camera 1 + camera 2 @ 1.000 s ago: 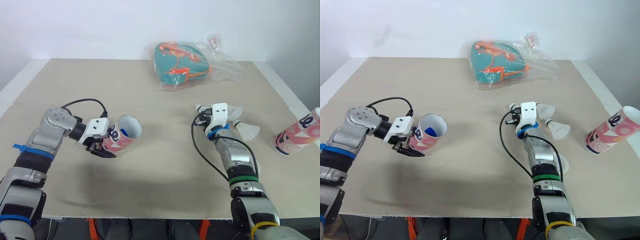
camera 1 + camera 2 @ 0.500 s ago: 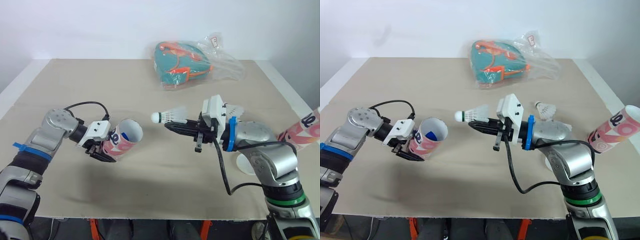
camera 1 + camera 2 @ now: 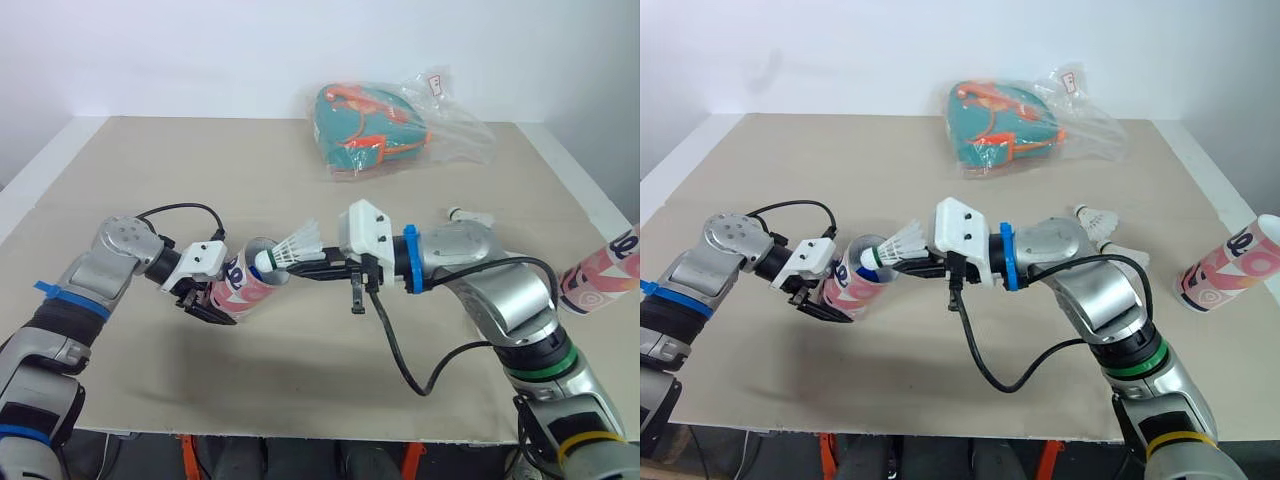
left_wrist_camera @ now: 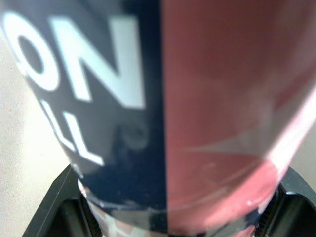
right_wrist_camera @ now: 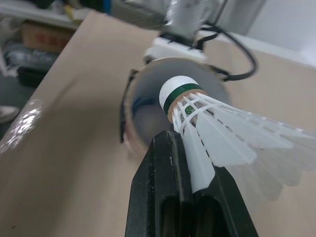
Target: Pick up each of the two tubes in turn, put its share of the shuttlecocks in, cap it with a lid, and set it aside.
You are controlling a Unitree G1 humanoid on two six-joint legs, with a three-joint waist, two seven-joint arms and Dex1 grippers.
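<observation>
My left gripper (image 3: 212, 299) is shut on a pink and navy tube (image 3: 243, 287) that lies tilted just above the table, its open mouth (image 5: 148, 98) facing right. The left wrist view shows the tube wall (image 4: 163, 113) pressed between both fingers (image 4: 59, 197). A white shuttlecock (image 3: 290, 250) is pinched by its feathers in my right gripper (image 3: 303, 271), which is shut on it. Its cork tip (image 5: 180, 89) sits right at the tube's mouth. A second pink tube (image 3: 602, 276) lies at the far right edge. Two loose shuttlecocks (image 3: 1095, 218) rest behind my right forearm.
A clear plastic bag holding teal and orange items (image 3: 375, 125) lies at the back centre of the beige table (image 3: 150, 170). The table's right edge runs close to the second tube.
My right gripper lifted a shuttlecock from the pile on the right and carried it leftwards to the tube's mouth. The left gripper kept the tube almost still.
</observation>
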